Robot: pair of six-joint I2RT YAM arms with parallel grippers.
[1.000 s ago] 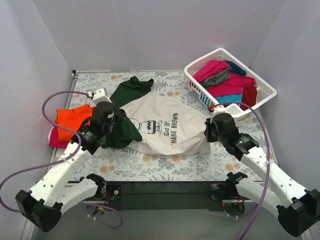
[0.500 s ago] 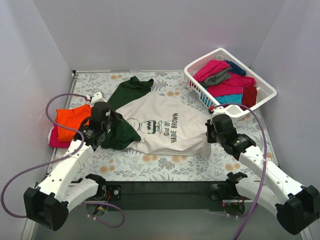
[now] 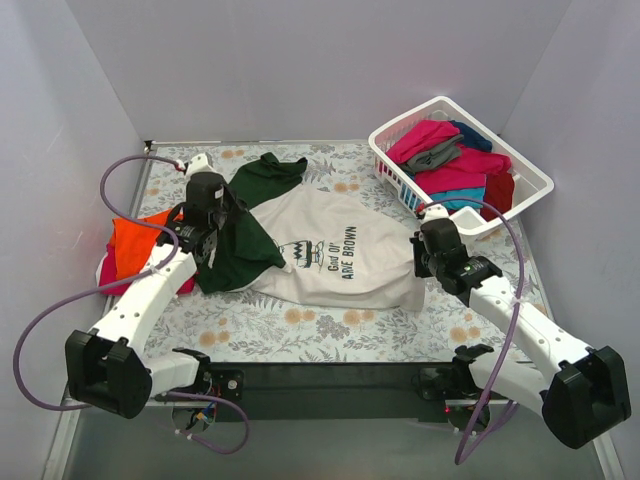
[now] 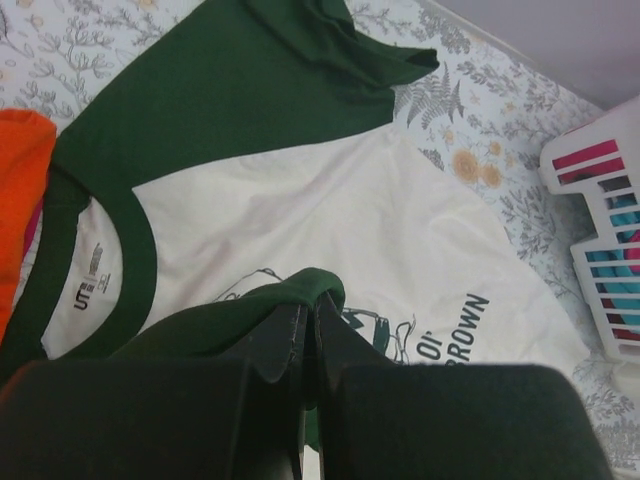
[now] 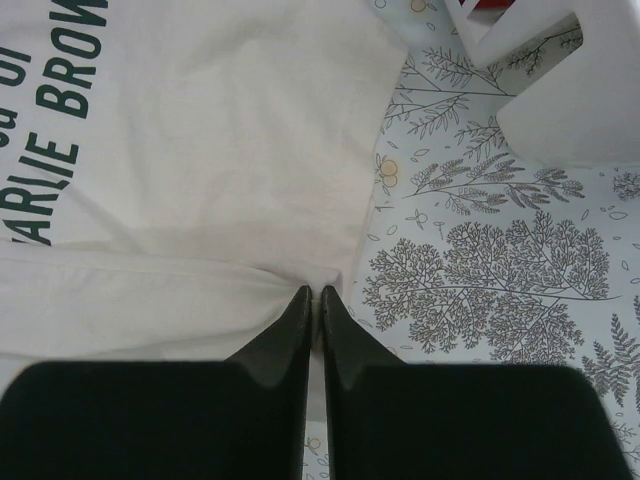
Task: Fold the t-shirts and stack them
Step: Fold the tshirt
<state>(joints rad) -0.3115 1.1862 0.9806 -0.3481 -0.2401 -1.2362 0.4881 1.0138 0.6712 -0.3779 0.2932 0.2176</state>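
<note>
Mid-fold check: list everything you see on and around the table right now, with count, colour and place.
cream-white cloth t-shirt with dark green sleeves: one, cream and green, spread mid-table
folded orange cloth shirt: one, orange, left edge
magenta cloth shirt: one, magenta, under the orange one
white slatted plastic basket: one, white, far right corner
loose cloth shirts in the basket: several, magenta, grey, teal, dark red, navy; exact count unclear
floral table cover: one, grey, over the table
purple cables: two, purple, one looping off each arm
left tool: one, black, shut on the green sleeve
right tool: one, black, shut on the cream hem
</note>
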